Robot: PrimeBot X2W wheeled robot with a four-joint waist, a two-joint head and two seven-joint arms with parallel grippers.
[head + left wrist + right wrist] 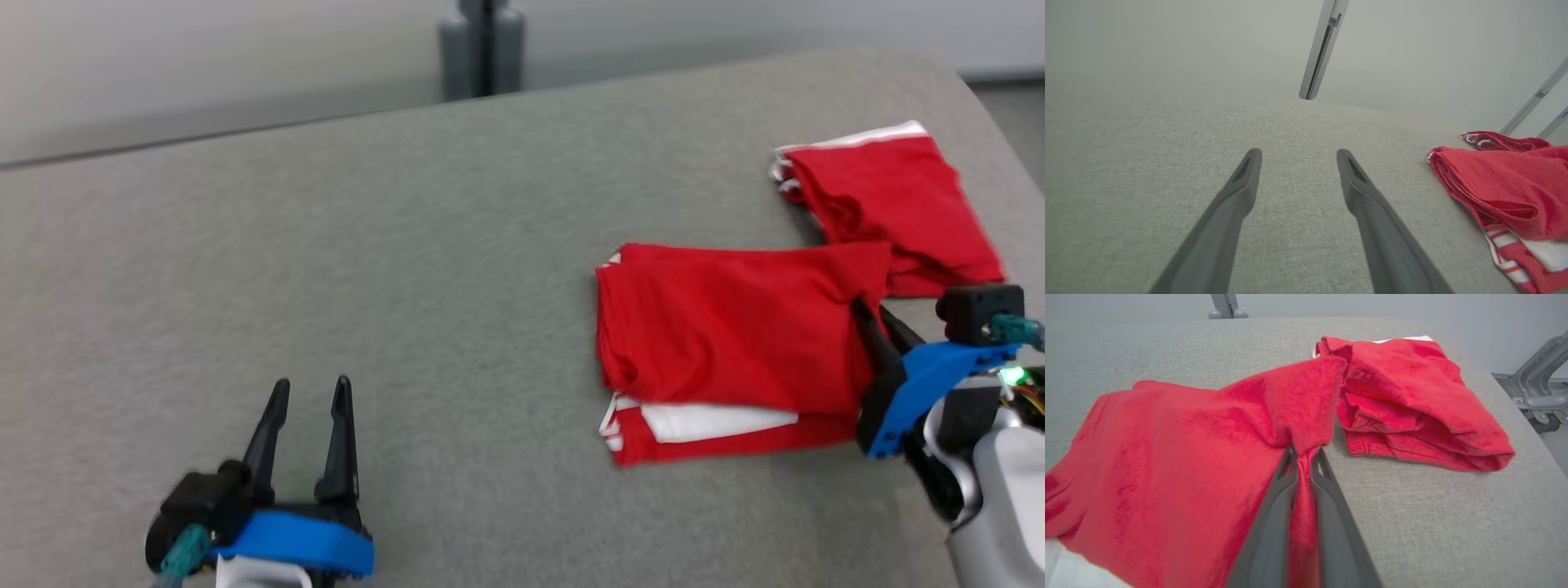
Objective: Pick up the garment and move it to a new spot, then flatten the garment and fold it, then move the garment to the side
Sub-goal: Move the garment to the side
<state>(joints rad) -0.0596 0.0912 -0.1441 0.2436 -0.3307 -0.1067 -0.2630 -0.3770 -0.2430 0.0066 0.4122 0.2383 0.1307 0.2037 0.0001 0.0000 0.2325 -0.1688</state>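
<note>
Right fingers [1267, 539] pinch a fold of garment [1167, 457].

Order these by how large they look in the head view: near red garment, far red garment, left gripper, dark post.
1. near red garment
2. far red garment and left gripper: alike; gripper is nearer
3. dark post

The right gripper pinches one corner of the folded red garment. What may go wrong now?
The right gripper grips only a corner of the folded garment, so lifting may open the folds.
The second red garment lies close by, near the table edge; a drag may push it off.
The left gripper, open and far off, gives no support.
</note>
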